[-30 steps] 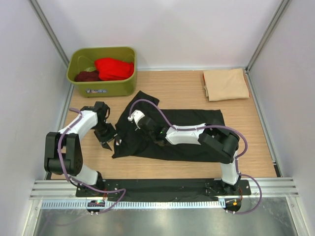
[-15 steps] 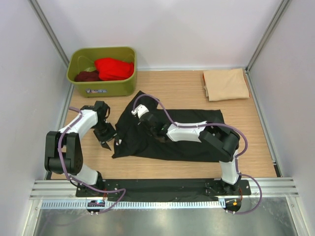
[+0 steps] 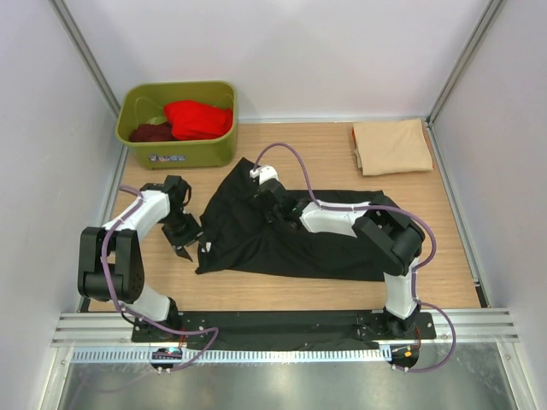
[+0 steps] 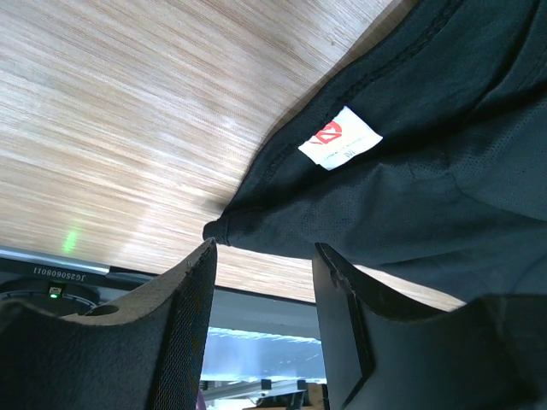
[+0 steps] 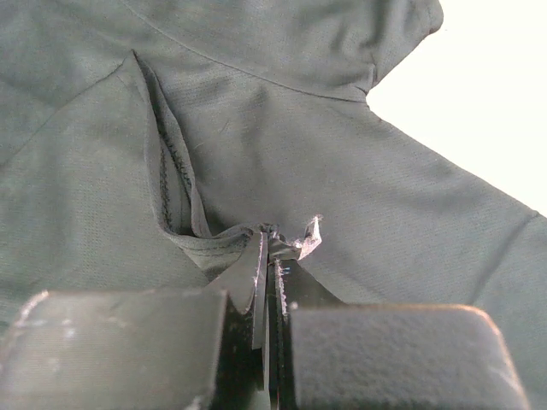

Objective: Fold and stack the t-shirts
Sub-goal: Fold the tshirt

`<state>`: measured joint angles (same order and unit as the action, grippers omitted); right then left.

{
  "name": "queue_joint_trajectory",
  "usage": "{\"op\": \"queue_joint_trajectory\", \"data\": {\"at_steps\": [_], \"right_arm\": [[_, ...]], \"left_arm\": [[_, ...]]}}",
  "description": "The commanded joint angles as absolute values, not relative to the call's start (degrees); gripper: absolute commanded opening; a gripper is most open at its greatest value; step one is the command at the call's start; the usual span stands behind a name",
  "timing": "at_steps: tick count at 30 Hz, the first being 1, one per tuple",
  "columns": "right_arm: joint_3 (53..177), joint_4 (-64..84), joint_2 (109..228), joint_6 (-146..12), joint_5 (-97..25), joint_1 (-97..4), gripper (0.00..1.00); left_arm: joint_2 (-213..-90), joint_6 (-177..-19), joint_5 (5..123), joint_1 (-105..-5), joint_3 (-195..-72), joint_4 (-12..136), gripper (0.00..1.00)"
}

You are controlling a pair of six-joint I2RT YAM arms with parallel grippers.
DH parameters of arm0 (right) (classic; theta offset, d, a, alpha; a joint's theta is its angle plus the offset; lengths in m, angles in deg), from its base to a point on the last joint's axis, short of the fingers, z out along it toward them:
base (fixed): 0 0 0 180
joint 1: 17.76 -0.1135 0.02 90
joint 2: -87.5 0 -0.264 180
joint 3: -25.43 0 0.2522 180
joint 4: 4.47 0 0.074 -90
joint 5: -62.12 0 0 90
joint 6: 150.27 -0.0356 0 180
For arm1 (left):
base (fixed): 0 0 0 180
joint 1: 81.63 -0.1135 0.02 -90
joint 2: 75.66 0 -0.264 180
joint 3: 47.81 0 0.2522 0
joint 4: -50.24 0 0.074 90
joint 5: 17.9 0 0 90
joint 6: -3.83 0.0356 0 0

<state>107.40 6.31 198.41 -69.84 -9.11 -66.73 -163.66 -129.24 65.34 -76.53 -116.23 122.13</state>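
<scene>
Black t-shirt [image 3: 299,243] lies spread across mid-table. It's mostly flat, the left part is rumpled, and one sleeve points toward the far side.

Right gripper [image 5: 268,232] is fully closed, pinching a small ridge of that fabric beside a stitched seam at the shirt's far-left part. Left gripper [image 4: 261,252] is partly open and holds nothing. It hovers just beside the shirt's near-left corner.

Progress, my read: early.
- Beige t-shirt [image 3: 391,147] looks folded already, a neat rectangle at far right.
- Black one is unfolded, with the first fold only being set up.
- Red t-shirt [image 3: 198,120] and maroon t-shirt [image 3: 150,132] sit bunched in the olive tub [image 3: 179,155] at far left.
- No stack yet.

Materials:
- Black cloth is a thin matte fine knit that drapes and creases easily.
- A white neck label [image 4: 340,138] with red print shows.
- Table [image 3: 316,145] is smooth pale wood grain.
- Tub is rigid plastic with rounded corners.
</scene>
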Motion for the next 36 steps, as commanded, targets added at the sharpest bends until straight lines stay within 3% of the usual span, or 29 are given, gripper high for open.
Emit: {"op": "queue_joint_trajectory", "data": {"at_steps": [1, 7, 18, 19, 22, 26, 30, 36], "right_arm": [[106.70, 4.54, 194.82, -73.37, -8.63, -67.06, 0.01], [103.98, 5.95, 192.10, -81.86, -5.47, -66.89, 0.01], [103.35, 7.00, 192.18, -92.53, -10.12, -64.08, 0.01], [103.96, 8.92, 192.09, -93.14, -10.38, -63.90, 0.03], [105.02, 10.78, 190.95, -94.11, -10.91, -63.46, 0.28], [106.33, 8.06, 190.59, -89.73, -17.39, -63.11, 0.44], [110.38, 8.94, 194.45, -87.52, -25.04, -61.44, 0.51], [114.60, 8.94, 199.12, -82.69, -31.38, -59.95, 0.52]], "left_arm": [[-163.90, -129.77, 66.56, -76.89, -117.29, 122.36, 0.50], [-164.95, -129.24, 69.20, -76.89, -119.05, 123.33, 0.50], [-165.84, -127.31, 71.31, -77.06, -120.02, 123.50, 0.50], [-165.31, -127.13, 71.31, -76.97, -120.11, 123.68, 0.50], [-164.43, -125.29, 68.78, -76.97, -120.37, 121.67, 0.50], [-163.20, -123.61, 61.39, -76.89, -120.63, 116.31, 0.51], [-164.33, -123.18, 57.26, -76.80, -121.60, 113.75, 0.51], [-166.27, -121.33, 57.16, -75.92, -122.39, 112.52, 0.51]]}}
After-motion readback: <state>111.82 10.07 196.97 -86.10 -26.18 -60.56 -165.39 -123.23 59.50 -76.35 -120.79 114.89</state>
